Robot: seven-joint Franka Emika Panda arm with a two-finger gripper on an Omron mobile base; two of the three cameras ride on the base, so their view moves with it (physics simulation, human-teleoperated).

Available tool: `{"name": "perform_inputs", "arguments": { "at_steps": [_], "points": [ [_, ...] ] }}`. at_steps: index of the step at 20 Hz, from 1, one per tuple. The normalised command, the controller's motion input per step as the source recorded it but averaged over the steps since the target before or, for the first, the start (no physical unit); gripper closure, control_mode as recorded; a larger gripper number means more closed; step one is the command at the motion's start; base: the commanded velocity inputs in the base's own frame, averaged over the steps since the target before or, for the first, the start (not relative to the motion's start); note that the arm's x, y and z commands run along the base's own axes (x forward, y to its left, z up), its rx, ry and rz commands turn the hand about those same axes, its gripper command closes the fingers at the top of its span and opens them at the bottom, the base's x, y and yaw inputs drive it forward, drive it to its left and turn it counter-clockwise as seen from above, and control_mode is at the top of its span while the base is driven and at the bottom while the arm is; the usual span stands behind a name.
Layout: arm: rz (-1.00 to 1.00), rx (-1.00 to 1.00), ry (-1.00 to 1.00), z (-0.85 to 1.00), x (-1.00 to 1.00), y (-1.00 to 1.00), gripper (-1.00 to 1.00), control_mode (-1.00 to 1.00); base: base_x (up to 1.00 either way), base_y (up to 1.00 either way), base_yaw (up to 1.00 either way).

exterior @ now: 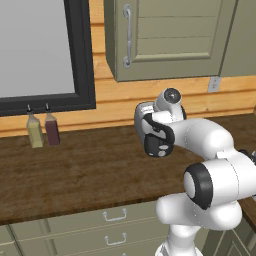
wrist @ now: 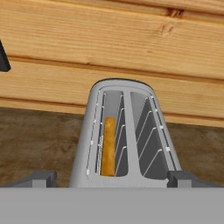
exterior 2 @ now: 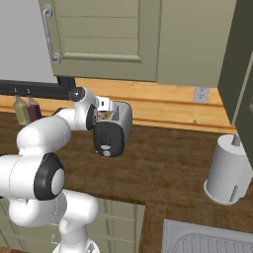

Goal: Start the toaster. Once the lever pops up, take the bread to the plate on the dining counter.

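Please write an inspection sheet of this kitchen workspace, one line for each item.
Surface: dark wood counter, bare in front of the arm.
Job's things: toaster near the plank wall; bread stands in its left slot in the hand view.
Clutter: two bottles under the window; paper towel roll by the sink.
Grippers: gripper open, above the toaster, holding nothing.
Cables: nothing seen.
Surroundings: wall cabinets, wall outlet, drawers.

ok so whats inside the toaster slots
In the hand view the toaster holds one slice of bread standing on edge in its left slot; the right slot shows bare wire guides. The slice's lower part is hidden down in the slot.
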Motion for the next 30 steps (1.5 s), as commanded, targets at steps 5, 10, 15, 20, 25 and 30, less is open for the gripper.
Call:
{"name": "perform_inputs", "arguments": {
  "at_steps": [5,10,15,20,25,30],
  "points": [
    [0.00,0.00,0.00,0.00,0.00,0.00,-1.00,-1.00,0.00,0.00,0.00],
    [0.00,0.00,0.00,0.00,0.00,0.00,-1.00,-1.00,0.00,0.00,0.00],
    [0.00,0.00,0.00,0.00,0.00,0.00,-1.00,-1.00,0.00,0.00,0.00],
    [0.00,0.00,0.00,0.00,0.00,0.00,-1.00,-1.00,0.00,0.00,0.00],
    [0.00,0.00,0.00,0.00,0.00,0.00,-1.00,-1.00,0.00,0.00,0.00],
    [0.00,0.00,0.00,0.00,0.00,0.00,-1.00,-1.00,0.00,0.00,0.00]
  ]
}}
